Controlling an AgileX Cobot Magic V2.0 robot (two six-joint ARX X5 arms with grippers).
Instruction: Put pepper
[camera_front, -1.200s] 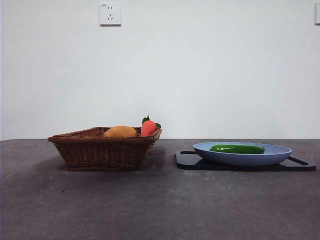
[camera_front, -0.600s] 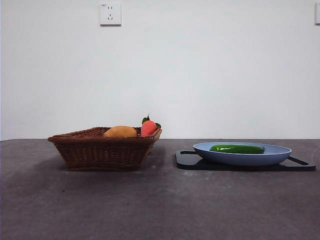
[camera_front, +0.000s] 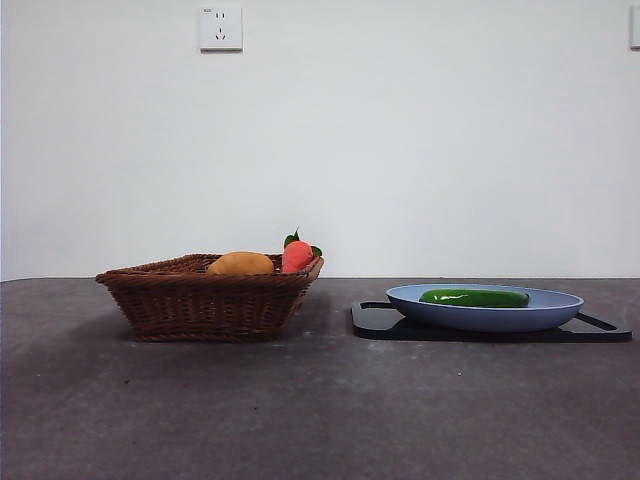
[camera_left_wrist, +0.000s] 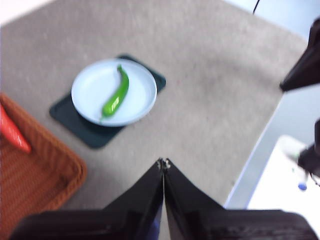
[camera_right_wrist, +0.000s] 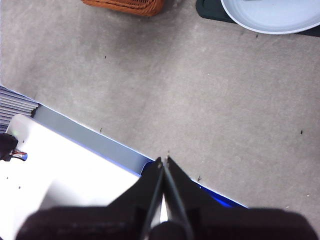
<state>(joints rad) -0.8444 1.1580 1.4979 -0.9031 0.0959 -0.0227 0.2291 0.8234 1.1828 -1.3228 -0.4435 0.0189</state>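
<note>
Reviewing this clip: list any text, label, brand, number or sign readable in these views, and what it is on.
There is no readable text in any view.
Wall socket: a tiny mark at its top corner, too small to read.
Pepper, plate, dark mat, basket: no labels or printing visible.
Left gripper and right gripper: plain black, no markings showing.

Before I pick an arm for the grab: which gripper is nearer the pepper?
Probably left. The left gripper hangs over bare table with the pepper in full view; the right gripper sits back at the table's edge, seeing the near part of the plate and a corner of the basket.
</note>
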